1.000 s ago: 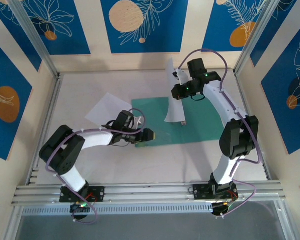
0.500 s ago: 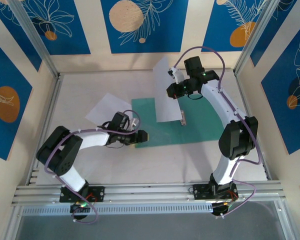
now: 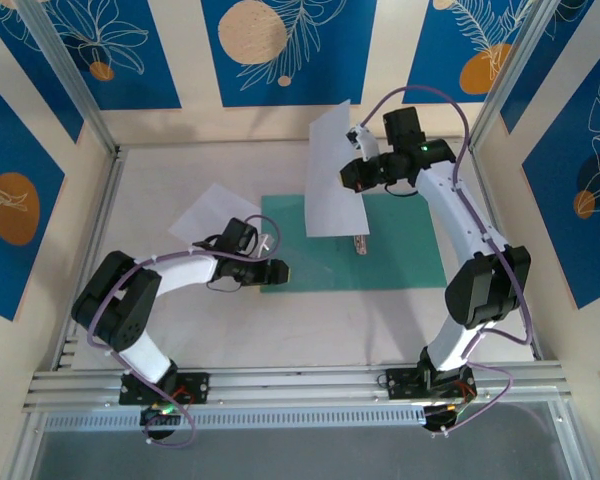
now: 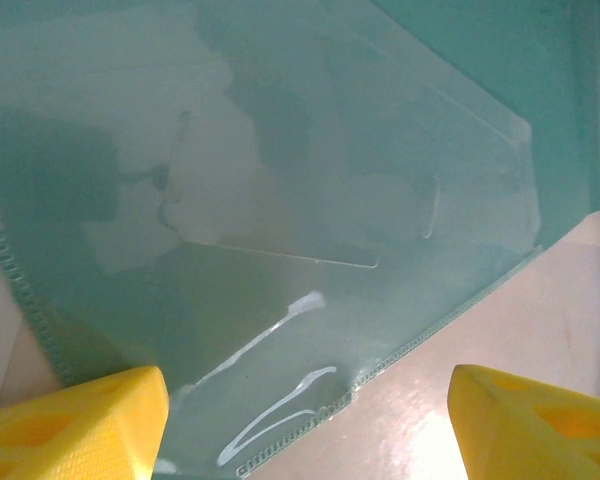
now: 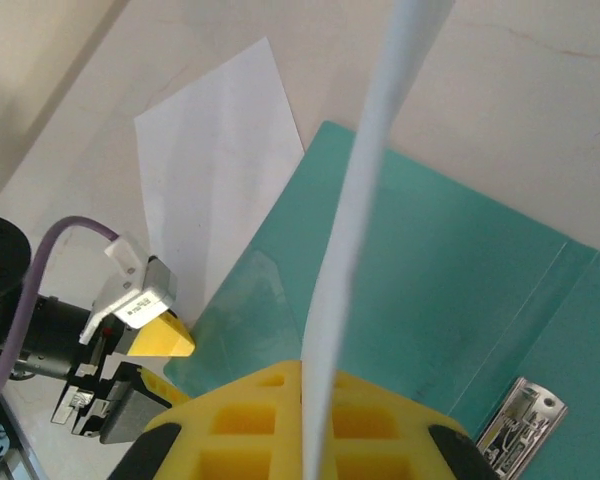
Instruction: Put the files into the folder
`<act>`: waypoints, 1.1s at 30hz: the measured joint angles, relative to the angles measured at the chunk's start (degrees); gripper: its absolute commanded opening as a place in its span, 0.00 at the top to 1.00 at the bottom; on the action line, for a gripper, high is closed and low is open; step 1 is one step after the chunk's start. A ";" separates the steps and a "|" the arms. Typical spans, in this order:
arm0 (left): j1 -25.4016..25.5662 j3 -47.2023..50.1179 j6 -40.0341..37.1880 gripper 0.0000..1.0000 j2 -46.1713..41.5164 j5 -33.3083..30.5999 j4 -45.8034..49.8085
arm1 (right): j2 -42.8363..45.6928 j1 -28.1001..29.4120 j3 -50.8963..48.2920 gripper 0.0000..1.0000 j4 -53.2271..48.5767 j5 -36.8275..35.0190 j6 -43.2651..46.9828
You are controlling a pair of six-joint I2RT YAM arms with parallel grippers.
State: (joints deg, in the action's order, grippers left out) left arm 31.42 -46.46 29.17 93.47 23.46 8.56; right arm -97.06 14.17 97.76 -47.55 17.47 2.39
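The teal folder lies open and flat on the table, its silver clip near the spine. My right gripper is shut on one white sheet and holds it raised above the folder's left leaf; the sheet shows edge-on in the right wrist view. The other white sheet lies flat on the table left of the folder. My left gripper is open at the folder's near left corner, its yellow fingers straddling the corner edge without closing on it.
The folder's clear inner pocket covers only the near part of the left leaf. Blue-and-cream enclosure walls and aluminium posts ring the table. A metal rail runs along the near edge by the arm bases.
My right gripper has lifted the held sheet higher, turning it slightly above the folder's left leaf. My left gripper has drawn back slightly left along the folder's near corner.
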 measured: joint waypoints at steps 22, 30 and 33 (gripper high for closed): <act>-0.28 -1.62 -0.59 0.25 -0.81 0.44 1.81 | -1.09 0.50 -10.34 0.96 3.67 -6.99 9.88; -0.28 -1.70 -0.57 0.25 -0.81 0.48 1.86 | -0.76 1.25 -13.75 0.96 7.45 -5.55 14.36; -0.28 -1.70 -0.57 0.25 -0.81 0.48 1.86 | 0.11 1.25 -16.72 0.96 8.66 -4.72 16.09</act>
State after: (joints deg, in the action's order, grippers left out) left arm 31.14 -48.16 28.60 92.66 23.94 10.41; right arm -96.95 15.42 81.03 -38.89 12.75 18.48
